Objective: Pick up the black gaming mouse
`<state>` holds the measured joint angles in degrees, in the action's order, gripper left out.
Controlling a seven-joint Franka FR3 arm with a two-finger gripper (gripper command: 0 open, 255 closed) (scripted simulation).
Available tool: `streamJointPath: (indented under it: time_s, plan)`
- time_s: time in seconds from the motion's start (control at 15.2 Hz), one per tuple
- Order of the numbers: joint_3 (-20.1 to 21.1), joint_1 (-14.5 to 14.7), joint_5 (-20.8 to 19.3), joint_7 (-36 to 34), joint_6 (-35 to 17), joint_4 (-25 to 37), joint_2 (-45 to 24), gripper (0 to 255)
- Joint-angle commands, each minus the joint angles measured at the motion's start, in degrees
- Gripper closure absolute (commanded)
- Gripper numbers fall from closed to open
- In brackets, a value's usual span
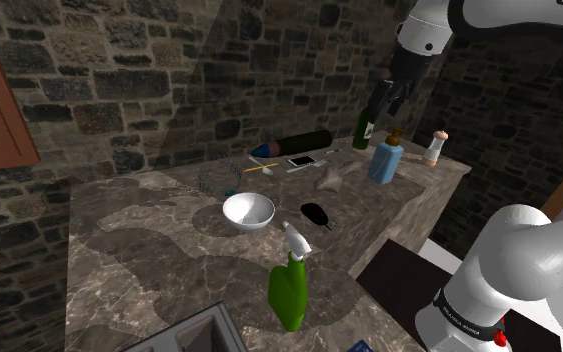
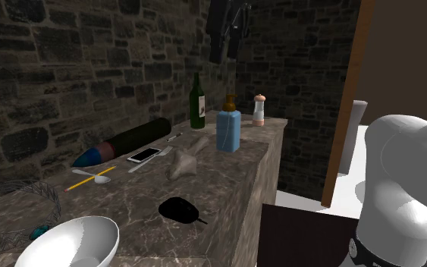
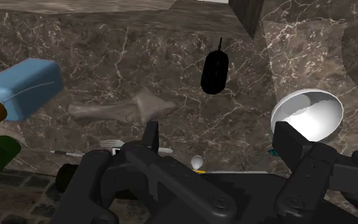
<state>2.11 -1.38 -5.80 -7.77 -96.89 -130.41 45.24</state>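
Note:
The black gaming mouse (image 1: 315, 212) lies on the marble counter near its front edge, its short cable pointing toward that edge. It also lies low on the counter in the second exterior view (image 2: 180, 209). In the wrist view the mouse (image 3: 215, 71) sits well beyond the fingertips, beside the white bowl (image 3: 308, 114). My gripper (image 1: 383, 104) hangs high above the counter's far end, over the bottles, far from the mouse. It is a dark shape at the top of the second exterior view (image 2: 230, 44). The gripper (image 3: 220, 141) is open, with nothing between its fingers.
Around the mouse are a white bowl (image 1: 248, 211), a green spray bottle (image 1: 289, 285) and a grey crumpled object (image 1: 331, 180). Farther back are a blue soap bottle (image 1: 387, 160), green wine bottle (image 1: 363, 128), shaker (image 1: 433, 148), phone (image 1: 304, 161) and dark cylinder (image 1: 299, 145).

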Motion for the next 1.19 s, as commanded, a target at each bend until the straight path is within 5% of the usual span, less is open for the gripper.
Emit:
streamJointPath:
  time_s: [0.0,1.12]
  plan:
    - [0.00,0.00,0.00,0.00,0.00,0.00,0.00,0]
    - [-4.76,1.20,3.69,2.11,-30.03,-16.79,-18.33,0]
